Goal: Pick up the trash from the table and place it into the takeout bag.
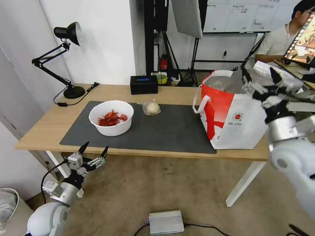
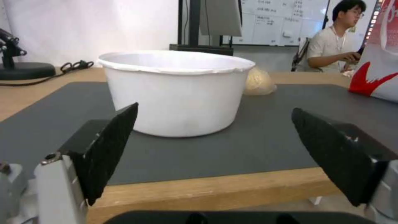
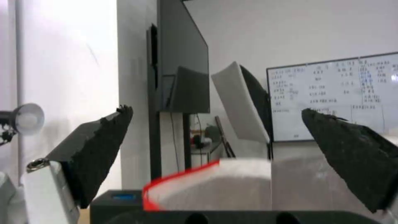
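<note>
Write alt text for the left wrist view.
The open left gripper hangs at the table's near edge, facing a white bowl on a grey mat. A bagged bun lies behind the bowl, and the takeout bag stands at one side.

On the long light-wood table (image 1: 42,124), a dark grey rectangular mat (image 1: 170,131) fills mid-frame. The white bowl of red shells (image 1: 111,118) sits centre-left, the clear bagged bun (image 1: 151,108) just right, the large white-and-red takeout bag (image 1: 234,113) far right.
</note>
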Controlling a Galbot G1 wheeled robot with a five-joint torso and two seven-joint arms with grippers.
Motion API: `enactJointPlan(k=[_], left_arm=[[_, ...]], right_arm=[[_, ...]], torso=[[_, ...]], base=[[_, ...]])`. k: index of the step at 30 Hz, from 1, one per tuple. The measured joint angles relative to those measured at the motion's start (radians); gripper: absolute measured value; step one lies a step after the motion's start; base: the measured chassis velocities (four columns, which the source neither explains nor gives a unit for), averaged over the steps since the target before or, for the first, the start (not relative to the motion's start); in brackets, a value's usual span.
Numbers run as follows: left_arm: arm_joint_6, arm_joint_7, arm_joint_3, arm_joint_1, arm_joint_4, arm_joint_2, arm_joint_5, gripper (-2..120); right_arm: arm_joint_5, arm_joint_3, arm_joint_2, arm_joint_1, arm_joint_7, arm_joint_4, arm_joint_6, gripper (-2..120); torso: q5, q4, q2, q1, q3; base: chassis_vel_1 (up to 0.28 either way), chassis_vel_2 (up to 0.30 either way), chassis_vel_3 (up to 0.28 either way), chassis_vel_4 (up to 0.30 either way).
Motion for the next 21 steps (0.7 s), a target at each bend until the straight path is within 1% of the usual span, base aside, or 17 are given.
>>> enactJointPlan(k=[2,4,6,7,9,10,11,13,14,16,17,18,20,21], left_arm=[[0.0,0.0,0.0,0.0,0.0,-0.004,0.001,100],[0.0,0.0,0.0,0.001,0.0,-0.005,0.001,100],[0.0,0.0,0.001,0.001,0.0,-0.007,0.003,100],[0.0,0.0,0.001,0.001,0.0,-0.007,0.003,100],[-0.001,-0.001,0.003,0.001,0.002,-0.011,0.009,100],[-0.001,-0.001,0.005,0.001,0.003,-0.012,0.012,100],[-0.001,-0.001,0.005,0.001,0.003,-0.012,0.012,100],[-0.002,-0.001,0.008,0.001,0.003,-0.012,0.016,100],[-0.002,-0.001,0.008,0.001,0.003,-0.012,0.016,100],[-0.003,-0.001,0.009,0.001,0.003,-0.012,0.017,100],[-0.003,-0.001,0.008,0.001,0.004,-0.012,0.017,100],[-0.003,-0.001,0.008,0.001,0.004,-0.012,0.017,100],[-0.004,-0.001,0.006,0.002,0.005,-0.013,0.017,100],[-0.005,-0.001,0.001,0.005,0.007,-0.014,0.016,100]], right_arm=[[-0.042,0.0,0.035,-0.038,-0.008,0.007,0.013,100],[-0.052,0.0,0.044,-0.047,-0.01,0.008,0.016,100],[-0.088,0.0,0.083,-0.077,-0.013,0.011,0.029,100],[-0.088,0.0,0.083,-0.077,-0.013,0.011,0.029,100],[-0.151,-0.002,0.146,-0.115,-0.012,0.009,0.058,100],[-0.168,-0.003,0.164,-0.126,-0.012,0.008,0.066,100],[-0.168,-0.003,0.164,-0.126,-0.012,0.008,0.066,100],[-0.211,-0.004,0.214,-0.161,-0.012,0.003,0.092,100],[-0.211,-0.004,0.214,-0.161,-0.012,0.003,0.092,100],[-0.236,-0.004,0.241,-0.181,-0.015,0.0,0.109,100],[-0.265,-0.005,0.269,-0.201,-0.022,-0.005,0.129,100],[-0.265,-0.005,0.269,-0.201,-0.022,-0.005,0.129,100],[-0.295,-0.005,0.297,-0.219,-0.029,-0.011,0.141,100],[-0.342,-0.008,0.351,-0.249,-0.041,-0.025,0.16,100]], torso=[[-0.0001,0.0,0.0,0.0,0.0],[-0.0001,0.0,0.0,0.0,0.0],[-0.0002,0.0001,0.0,0.0,0.0],[-0.0002,0.0001,0.0,0.0,0.0],[-0.0002,0.0001,0.0,0.0,0.0],[-0.0002,0.0001,0.0,0.0,0.0],[-0.0002,0.0001,0.0,0.0,0.0],[-0.0001,0.0,0.0,0.0,0.0],[-0.0001,0.0,0.0,0.0,0.0],[-0.0002,0.0001,0.0,0.0,0.0],[-0.0002,0.0,0.0,0.0,0.0],[-0.0002,0.0,0.0,0.0,0.0],[-0.0003,0.0001,0.0,0.0,0.0],[-0.0002,0.0,0.0,0.0,0.0]], base=[[0.0,0.0,0.0,0.0],[0.0,0.0,0.0,0.0],[0.0,0.0,0.0,0.0],[0.0,0.0,0.0,0.0],[0.0,0.0,0.0,0.0],[0.0,0.0,0.0,0.0],[0.0,0.0,0.0,0.0],[0.0,0.0,0.0,0.0],[0.0,0.0,0.0,0.0],[0.0,0.0,0.0,0.0],[0.0,0.0,0.0,0.0],[0.0,0.0,0.0,0.0],[0.0,0.0,0.0,0.0],[0.0,0.0,0.0,0.0]])
